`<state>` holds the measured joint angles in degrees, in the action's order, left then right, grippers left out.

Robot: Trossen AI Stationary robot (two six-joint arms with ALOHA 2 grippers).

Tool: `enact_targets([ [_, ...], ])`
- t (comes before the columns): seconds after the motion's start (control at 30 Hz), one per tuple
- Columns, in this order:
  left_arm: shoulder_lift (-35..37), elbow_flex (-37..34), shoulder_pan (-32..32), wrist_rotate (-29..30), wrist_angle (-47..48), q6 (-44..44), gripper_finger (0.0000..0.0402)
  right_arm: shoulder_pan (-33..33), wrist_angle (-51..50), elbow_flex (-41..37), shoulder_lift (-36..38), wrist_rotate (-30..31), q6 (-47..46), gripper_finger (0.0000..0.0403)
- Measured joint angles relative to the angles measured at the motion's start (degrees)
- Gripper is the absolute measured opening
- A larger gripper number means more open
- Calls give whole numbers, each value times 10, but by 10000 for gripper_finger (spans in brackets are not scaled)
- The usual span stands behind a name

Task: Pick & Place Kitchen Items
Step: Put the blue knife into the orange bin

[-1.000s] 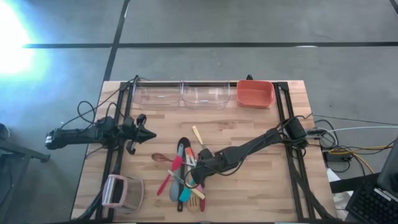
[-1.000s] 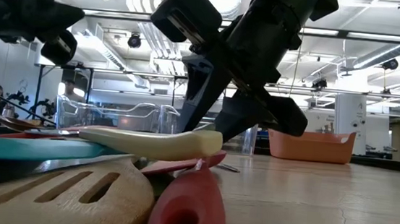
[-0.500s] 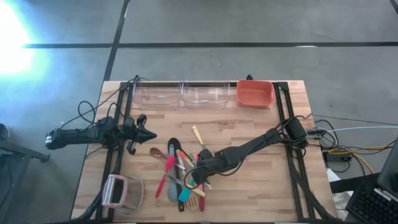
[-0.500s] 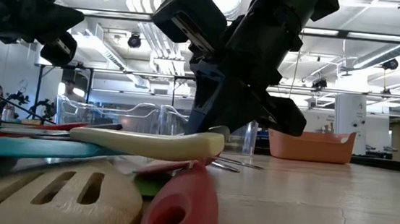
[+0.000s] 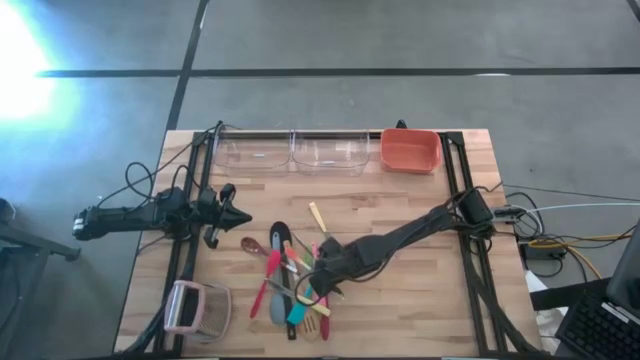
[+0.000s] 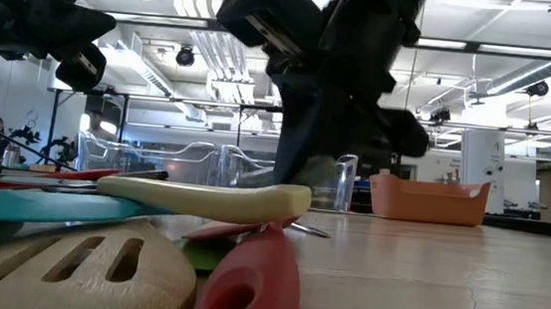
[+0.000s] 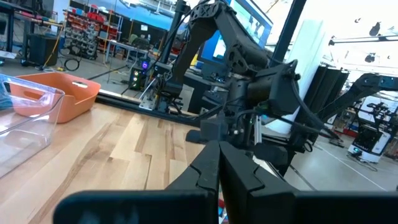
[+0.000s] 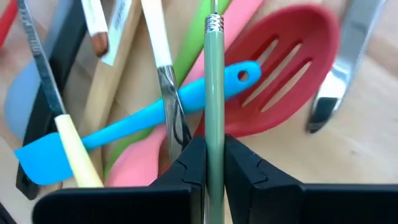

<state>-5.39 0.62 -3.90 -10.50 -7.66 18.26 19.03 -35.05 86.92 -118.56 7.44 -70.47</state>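
Utensils [image 5: 290, 285] lie heaped at the tabletop's [image 5: 400, 310] near middle. Right hand [image 8: 214, 155] pinches a pale green handle [image 8: 214, 81] there, so the pick looks made; next comes a clean lift toward the far bins [image 5: 290, 152]. Left hand [image 5: 240, 216] waits pressed together, leftward. The handle's working end is hidden.

- kitchen items [image 5: 290, 285]: a tangled heap of slim long-handled utensils, lower centre of the high view, lying flat and crossing.
- in the right wrist view: red slotted spoon [image 8: 283, 68], blue spatula [image 8: 124, 134], and a pale green handle [image 8: 214, 93] clamped between dark fingers.
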Motion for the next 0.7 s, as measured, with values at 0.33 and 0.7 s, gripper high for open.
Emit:
enact_targets([
  [0.33,0,0,0,0,2,0,12,4,-74,33,35,31,26,21],
  [0.7,0,0,0,0,6,0,12,6,-317,33,143,127,-26,21],
])
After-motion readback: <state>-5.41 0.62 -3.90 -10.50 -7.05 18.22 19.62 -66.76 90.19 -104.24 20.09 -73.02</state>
